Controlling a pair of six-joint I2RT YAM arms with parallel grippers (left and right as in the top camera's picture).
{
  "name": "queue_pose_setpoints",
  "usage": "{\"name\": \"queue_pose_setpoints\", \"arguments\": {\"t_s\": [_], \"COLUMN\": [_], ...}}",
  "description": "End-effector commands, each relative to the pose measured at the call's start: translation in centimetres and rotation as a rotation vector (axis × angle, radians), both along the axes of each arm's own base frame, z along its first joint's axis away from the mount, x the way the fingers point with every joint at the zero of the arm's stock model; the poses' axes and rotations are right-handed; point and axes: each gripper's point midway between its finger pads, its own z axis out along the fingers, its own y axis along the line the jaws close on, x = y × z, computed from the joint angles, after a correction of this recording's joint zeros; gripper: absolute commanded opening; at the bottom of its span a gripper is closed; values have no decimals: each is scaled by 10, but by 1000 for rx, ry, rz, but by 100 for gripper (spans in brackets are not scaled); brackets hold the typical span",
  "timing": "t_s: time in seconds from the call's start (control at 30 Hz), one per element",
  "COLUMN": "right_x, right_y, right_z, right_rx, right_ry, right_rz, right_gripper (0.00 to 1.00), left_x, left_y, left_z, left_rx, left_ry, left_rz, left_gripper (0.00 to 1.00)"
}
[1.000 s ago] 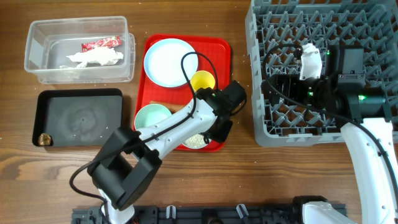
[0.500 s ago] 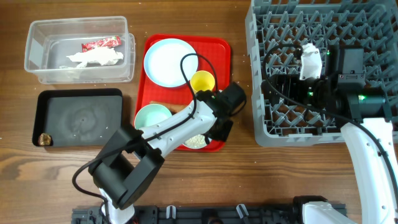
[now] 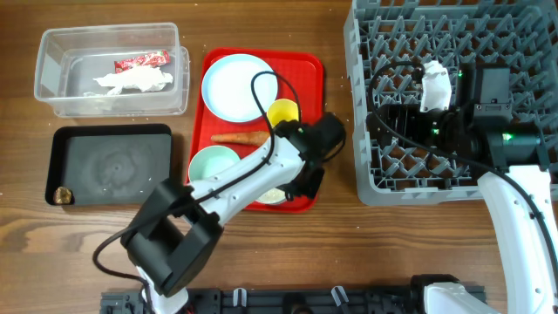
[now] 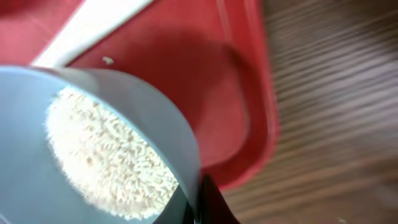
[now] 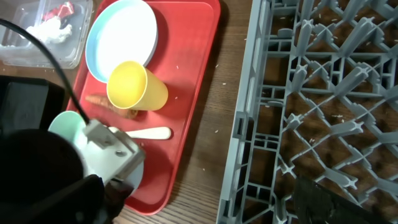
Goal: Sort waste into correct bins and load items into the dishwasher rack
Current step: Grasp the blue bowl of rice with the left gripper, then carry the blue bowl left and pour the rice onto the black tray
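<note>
Sitting at the near right corner of the red serving tray (image 3: 309,65), the pale blue bowl (image 4: 168,130) is hemmed by the tray's raised lip (image 4: 264,106) on its outer side, with bare desk (image 4: 336,112) just beyond. The left gripper (image 3: 305,183) is on it: one dark finger (image 4: 208,199) lies against the outside of the bowl's wall at the rim, and the other finger is on the inside, so the bowl is pinched. A strip of open desk separates the tray from the grey dishwasher rack (image 3: 366,174) to the right. The bowl is thin-walled and smooth, with a mound of white rice (image 4: 106,155) inside and one stray grain on the tray nearby. A white spoon (image 5: 146,132) lies just behind it, then an orange carrot (image 3: 240,138), a yellow cup (image 3: 284,113) and a plate (image 3: 234,85); a second, empty bowl (image 3: 214,163) sits to the left. Further left, the clear tub (image 3: 52,96) holds a red wrapper (image 3: 141,61) and a napkin (image 3: 135,81). The black tray (image 3: 109,161) has a brown lump (image 3: 61,195) in its corner. The right gripper (image 3: 401,118) hangs over the rack – it is open.
</note>
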Motion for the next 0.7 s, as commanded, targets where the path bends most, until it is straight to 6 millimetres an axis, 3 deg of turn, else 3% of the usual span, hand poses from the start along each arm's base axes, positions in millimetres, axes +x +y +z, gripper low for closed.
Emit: {"name": "queue_pose_setpoints", "arguments": {"t_s": [0.0, 0.13, 0.2, 0.3, 0.33, 0.43, 0.57, 0.67], "right_x": [2, 2, 2, 2, 2, 2, 2, 2], "right_y": [-4, -4, -4, -4, -4, -4, -4, -4], "right_z": [-3, -3, -3, -3, -4, -4, -4, -4], "right_rx": [-18, -17, -17, -17, -18, -18, -18, -18], "right_ry": [2, 2, 3, 3, 3, 7, 7, 6], "right_rz": [-4, -3, -3, -3, -4, -4, -4, -3], "right_gripper": [100, 100, 100, 100, 100, 100, 100, 100], "left_x": [14, 24, 40, 62, 74, 91, 101, 104], "left_y": [-12, 2, 27, 67, 93, 141, 221, 265], "left_z": [59, 89, 105, 111, 111, 110, 109, 114], "left_rx": [-113, -182, -233, -231, -221, -227, -239, -334], "left_ry": [-89, -95, -92, -107, -107, -94, -79, -84], "left_rz": [26, 86, 181, 304, 384, 478, 619, 698], "left_gripper": [4, 4, 4, 4, 4, 4, 4, 4]}}
